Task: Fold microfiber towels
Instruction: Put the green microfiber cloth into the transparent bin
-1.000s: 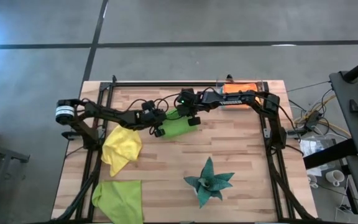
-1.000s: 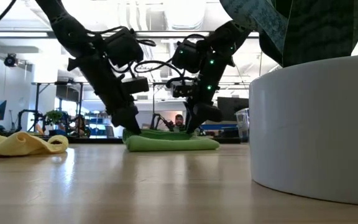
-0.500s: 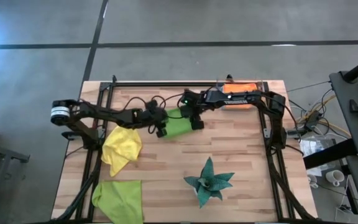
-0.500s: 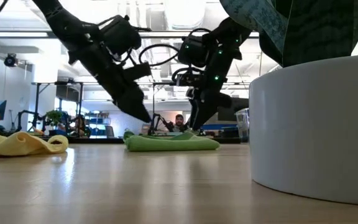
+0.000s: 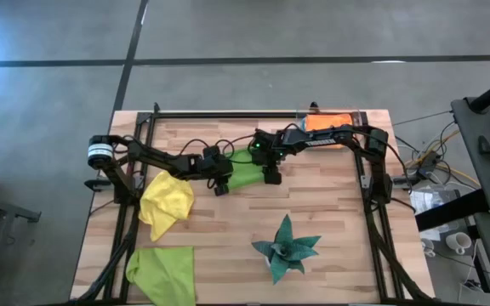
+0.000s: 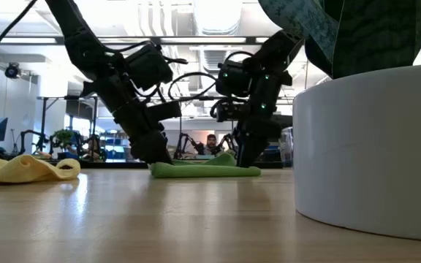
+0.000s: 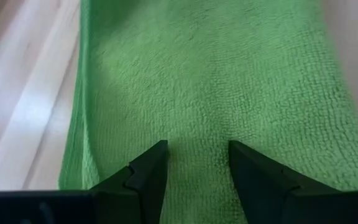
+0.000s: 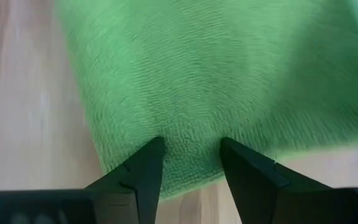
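Observation:
A lime green towel (image 5: 245,170) lies folded flat in the middle of the table; it also shows in the low view (image 6: 205,170). My left gripper (image 5: 219,184) is open and points down on the towel's left end (image 7: 194,149). My right gripper (image 5: 271,176) is open and points down on its right end (image 8: 188,149). A yellow towel (image 5: 167,202) lies crumpled on the left. A second lime green towel (image 5: 162,272) lies at the near left corner. An orange towel (image 5: 328,121) lies at the far right. A bit of the light blue towel shows beside the orange towel. My left gripper stands with both open fingertips (image 7: 151,163) on the top face of the folded towel near its left end (image 7: 194,134), coming from above. Cloth lies between the tips. The towel lies flat on the table. My right gripper stands with both open fingertips (image 8: 146,163) on the towel's top face just inside its right edge (image 8: 188,165), coming from above. The towel lies flat on the table.
A dark teal spiky object (image 5: 286,246) stands toward the near edge in a white pot (image 6: 371,153), which fills the low view's right. Dark frame rails (image 5: 253,113) run along the table's far, left and right sides. A person shows far off in the room.
My left gripper has risen off the green towel, tipped, and come down again on its left end. My right gripper has gone a little toward the table's near edge along the towel's right end. The towel stays flat in place.

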### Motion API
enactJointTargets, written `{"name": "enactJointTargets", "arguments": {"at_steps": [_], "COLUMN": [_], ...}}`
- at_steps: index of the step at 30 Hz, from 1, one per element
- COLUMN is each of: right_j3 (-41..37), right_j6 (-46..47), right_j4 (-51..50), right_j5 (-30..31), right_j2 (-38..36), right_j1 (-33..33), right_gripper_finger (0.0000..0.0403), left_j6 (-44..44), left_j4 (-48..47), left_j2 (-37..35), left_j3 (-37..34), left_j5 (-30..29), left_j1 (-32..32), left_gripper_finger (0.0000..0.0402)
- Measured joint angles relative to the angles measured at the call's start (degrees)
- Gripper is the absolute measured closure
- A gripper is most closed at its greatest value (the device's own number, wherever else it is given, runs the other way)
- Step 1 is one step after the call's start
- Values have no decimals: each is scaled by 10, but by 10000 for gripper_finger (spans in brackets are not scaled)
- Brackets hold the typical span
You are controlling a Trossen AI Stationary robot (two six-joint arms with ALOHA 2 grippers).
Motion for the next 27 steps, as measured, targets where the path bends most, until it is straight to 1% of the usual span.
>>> {"name": "enactJointTargets", "arguments": {"at_steps": [4,7,9,12,15,18,21,27], "right_j3": [17,18,17,17,16,15,16,17], "right_j6": [121,194,256,345,413,464,511,563], "right_j4": [-9,-32,-34,-30,-23,-5,8,51], "right_j5": [2,6,30,90,90,86,66,37], "right_j2": [-38,-62,-66,-63,-39,-14,7,22], "right_j1": [-3,-13,-19,-27,-35,-34,-29,-28], "right_gripper_finger": [220,187,158,119,98,94,100,115], "left_j6": [2,3,3,3,2,2,1,1], "left_j4": [-2,-3,-5,-2,-4,-2,-1,11], "left_j2": [-30,-40,-40,-38,-35,-35,-35,-35], "left_j3": [2,-1,-4,-6,-16,-27,-36,-39], "left_j5": [8,8,7,7,7,6,4,2], "left_j1": [-2,-2,-2,-2,-2,-2,-2,-2], "left_gripper_finger": [244,244,244,244,244,244,244,244]}}
